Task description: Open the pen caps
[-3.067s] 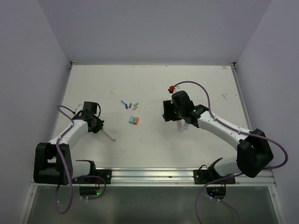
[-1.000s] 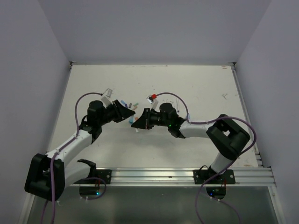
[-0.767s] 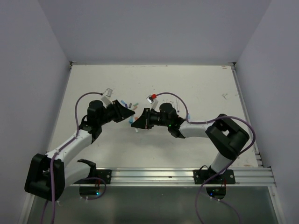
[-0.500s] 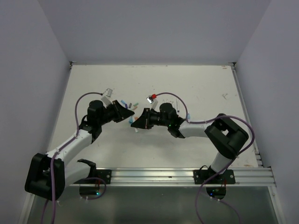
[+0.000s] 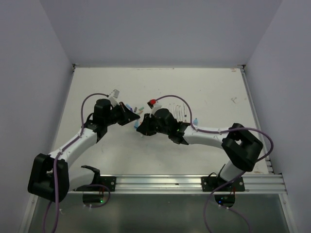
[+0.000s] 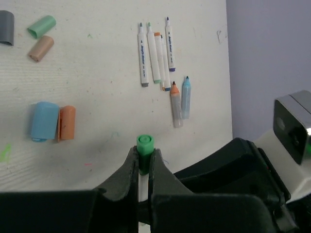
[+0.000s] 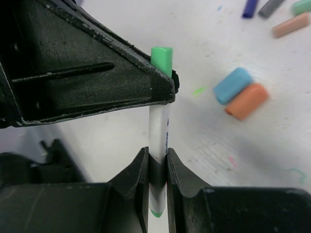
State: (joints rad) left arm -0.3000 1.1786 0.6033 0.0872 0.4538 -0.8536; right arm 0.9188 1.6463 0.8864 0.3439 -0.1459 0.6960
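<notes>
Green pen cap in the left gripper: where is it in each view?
Top external: hidden where the left gripper meets the right gripper.
Left wrist: green cap, bottom centre, pinched between the fingers.
Right wrist: top centre, above the white barrel.
Landmark: light blue cap beside orange cap.

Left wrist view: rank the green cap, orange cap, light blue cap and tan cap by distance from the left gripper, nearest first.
1. green cap: clamped in the left gripper, centre of view.
2. orange cap: lying off to the left.
3. light blue cap: right beside the orange one, on its farther, left side.
4. tan cap: upper left, clearly farthest.
</notes>
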